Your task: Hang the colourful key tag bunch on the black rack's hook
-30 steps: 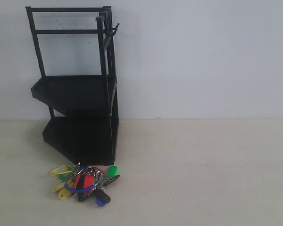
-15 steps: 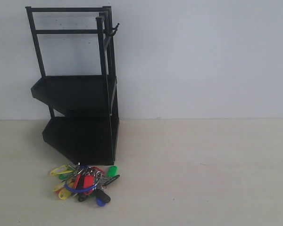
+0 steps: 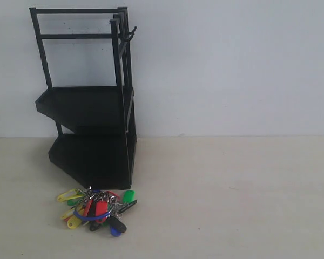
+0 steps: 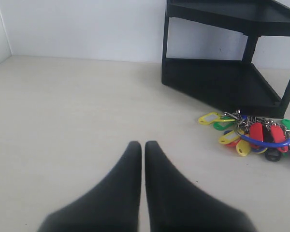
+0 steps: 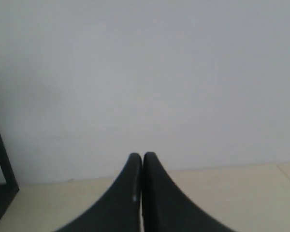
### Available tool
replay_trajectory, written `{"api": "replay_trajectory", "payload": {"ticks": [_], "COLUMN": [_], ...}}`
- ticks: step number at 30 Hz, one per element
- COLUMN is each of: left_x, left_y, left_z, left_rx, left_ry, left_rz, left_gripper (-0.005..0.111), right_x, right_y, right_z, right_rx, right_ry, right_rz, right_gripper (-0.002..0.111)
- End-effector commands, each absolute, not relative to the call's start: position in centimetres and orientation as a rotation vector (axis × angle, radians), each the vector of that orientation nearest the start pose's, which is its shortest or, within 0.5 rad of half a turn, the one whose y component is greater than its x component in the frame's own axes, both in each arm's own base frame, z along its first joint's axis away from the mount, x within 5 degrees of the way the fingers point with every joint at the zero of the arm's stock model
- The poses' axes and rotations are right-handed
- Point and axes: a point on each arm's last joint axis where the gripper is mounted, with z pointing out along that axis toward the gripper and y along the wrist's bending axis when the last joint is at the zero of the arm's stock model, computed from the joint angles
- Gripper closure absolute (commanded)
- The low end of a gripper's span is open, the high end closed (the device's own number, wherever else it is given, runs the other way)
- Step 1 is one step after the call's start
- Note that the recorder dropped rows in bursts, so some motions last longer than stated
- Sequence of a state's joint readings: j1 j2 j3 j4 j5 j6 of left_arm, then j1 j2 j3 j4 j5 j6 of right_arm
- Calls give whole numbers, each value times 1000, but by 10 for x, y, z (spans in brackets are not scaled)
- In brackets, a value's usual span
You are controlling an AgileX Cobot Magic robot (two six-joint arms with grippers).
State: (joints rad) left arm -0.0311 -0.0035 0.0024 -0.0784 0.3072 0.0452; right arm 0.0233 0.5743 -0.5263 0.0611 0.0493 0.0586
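Black metal fills the left of my exterior view — the black rack point(image 3: 92, 135) stands upright on the pale tabletop point(image 3: 232, 205) against the white wall point(image 3: 232, 65), 2 solid trays stacked under a thin bar frame. At its top corner post the hook point(image 3: 130, 33) juts out to the right. Just in front of the lower tray, flat on the tabletop, I see the colourful key tag bunch point(image 3: 95, 209): yellow tags on its left side, red ones in the middle with a blue loop across them, green on the right, black and blue nearest the camera. It lies near the rack's base without touching it, not yet on the hook. On my left wrist camera the left fingers point(image 4: 128, 166) are pressed together, holding nothing, with the bunch on the tabletop beyond them, well apart. The right fingers point(image 5: 130, 169) are likewise clenched on nothing — they face the wall.
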Motion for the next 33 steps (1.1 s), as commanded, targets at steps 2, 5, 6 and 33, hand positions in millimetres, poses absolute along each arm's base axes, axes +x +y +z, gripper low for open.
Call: {"api": "replay_trajectory", "payload": {"ticks": [2, 5, 6, 33], "left_x": [54, 54, 54, 54], "left_y": [-4, -4, -4, -4], "left_z": [186, 186, 186, 186], "left_rx": [14, 14, 14, 14], "left_ry": [1779, 1779, 1779, 1779], "left_rz": [-63, -63, -63, -63], "left_gripper": [102, 102, 102, 102], "right_x": [162, 182, 188, 261], "right_y": [17, 41, 52, 343], "right_z": [316, 304, 300, 200], "right_rx": [-71, -299, -400, -1728], "right_ry": [1770, 1847, 1872, 1820], "right_rz": [98, 89, 85, 147], "right_gripper": [108, 108, 108, 66]}}
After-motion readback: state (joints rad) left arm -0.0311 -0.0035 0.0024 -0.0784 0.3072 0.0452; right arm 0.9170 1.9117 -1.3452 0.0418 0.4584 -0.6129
